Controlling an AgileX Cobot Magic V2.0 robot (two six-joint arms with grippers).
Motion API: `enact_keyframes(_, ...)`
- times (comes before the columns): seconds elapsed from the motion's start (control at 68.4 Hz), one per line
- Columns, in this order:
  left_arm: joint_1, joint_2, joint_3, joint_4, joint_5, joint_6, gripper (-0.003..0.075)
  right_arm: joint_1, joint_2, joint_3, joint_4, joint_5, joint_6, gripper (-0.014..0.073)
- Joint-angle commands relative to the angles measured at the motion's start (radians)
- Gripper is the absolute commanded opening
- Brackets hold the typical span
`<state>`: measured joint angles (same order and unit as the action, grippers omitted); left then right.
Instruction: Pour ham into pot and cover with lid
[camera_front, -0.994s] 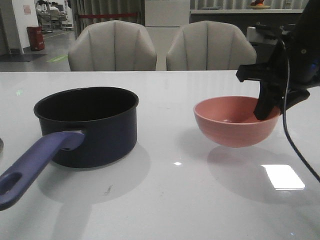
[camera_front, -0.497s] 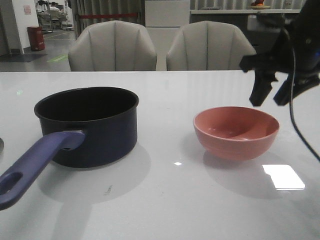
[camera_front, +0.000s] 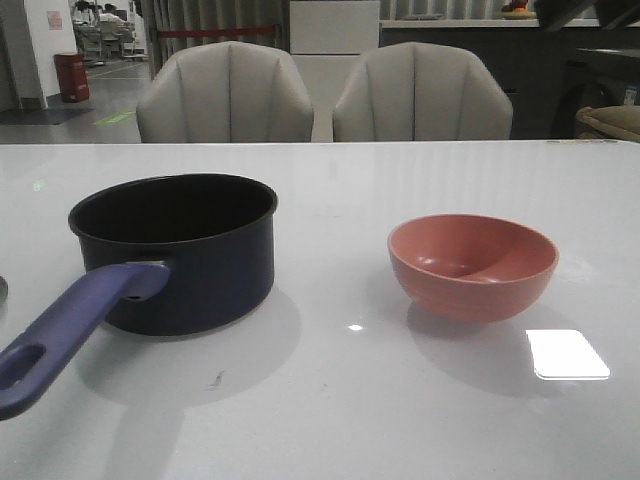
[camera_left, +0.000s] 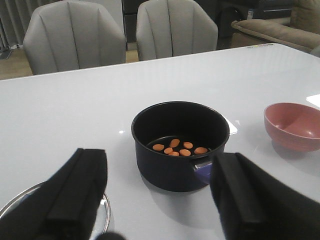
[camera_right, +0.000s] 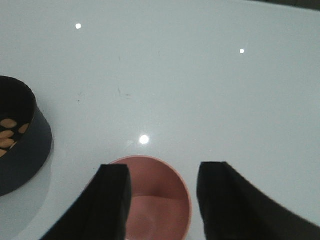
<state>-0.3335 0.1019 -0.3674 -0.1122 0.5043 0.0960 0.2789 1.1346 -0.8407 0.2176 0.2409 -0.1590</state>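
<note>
The dark navy pot (camera_front: 175, 250) stands on the left of the table, its purple-blue handle (camera_front: 70, 330) pointing toward the front edge. Several orange-pink ham chunks (camera_left: 179, 148) lie on its bottom, also seen in the right wrist view as ham (camera_right: 7, 137) inside the pot (camera_right: 22, 150). The lid (camera_left: 106, 210) lies flat on the table beside the pot, only part of its metal rim showing past a finger. My left gripper (camera_left: 159, 162) is open, short of the pot. My right gripper (camera_right: 165, 170) is open above the empty pink bowl (camera_right: 160, 197). Only the right gripper's fingertips appear in the front view, at the top right edge.
The pink bowl (camera_front: 472, 265) sits upright on the right side of the table, about a bowl's width from the pot. Two grey chairs (camera_front: 225, 95) stand behind the far table edge. A bright light patch (camera_front: 567, 353) lies right of the bowl.
The right gripper set the pink bowl down on the table, let go, and rose to the top edge of the front view. The pot has not moved.
</note>
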Motion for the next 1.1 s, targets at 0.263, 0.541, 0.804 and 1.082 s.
enact_keyframes(0.263,-0.008,0.012,-0.026,-0.008,-0.08,-0.001,0.0489,0.002,-0.507,0.374,0.0,-0.282,-0.007,0.043)
enact_keyframes(0.541,-0.008,0.012,-0.026,-0.008,-0.076,-0.001,0.0489,0.002,-0.894,0.596,-0.001,-0.278,0.013,0.0429)
enact_keyframes(0.804,-0.008,0.025,-0.029,-0.008,-0.064,-0.001,0.049,0.002,-0.966,0.686,-0.001,-0.253,0.014,0.0135)
enact_keyframes(1.082,-0.008,0.215,-0.149,0.056,-0.052,-0.154,0.0644,0.002,-0.966,0.686,-0.001,-0.23,0.014,0.0162)
